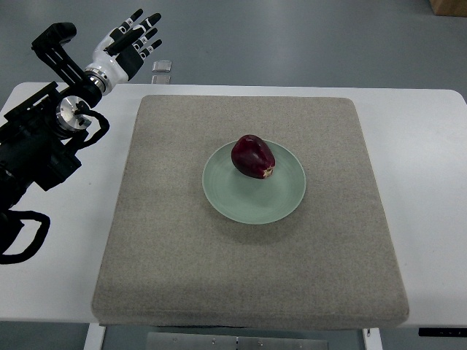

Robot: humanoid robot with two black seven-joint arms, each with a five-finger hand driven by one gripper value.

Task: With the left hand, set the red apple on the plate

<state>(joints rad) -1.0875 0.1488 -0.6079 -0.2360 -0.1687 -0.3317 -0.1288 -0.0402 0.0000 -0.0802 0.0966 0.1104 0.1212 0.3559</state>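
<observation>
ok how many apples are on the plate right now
1. A single red apple sits on the green plate, toward its far part, in the middle of the grey mat. Nothing looks hidden. The left hand is open, away at the far-left corner.

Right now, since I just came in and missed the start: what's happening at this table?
Nothing is being handled at the moment. The red apple sits on the green plate, on the plate's far side, in the middle of a grey mat. The robot's left hand is raised past the table's far left corner, fingers spread and empty. The right arm isn't visible.
</observation>
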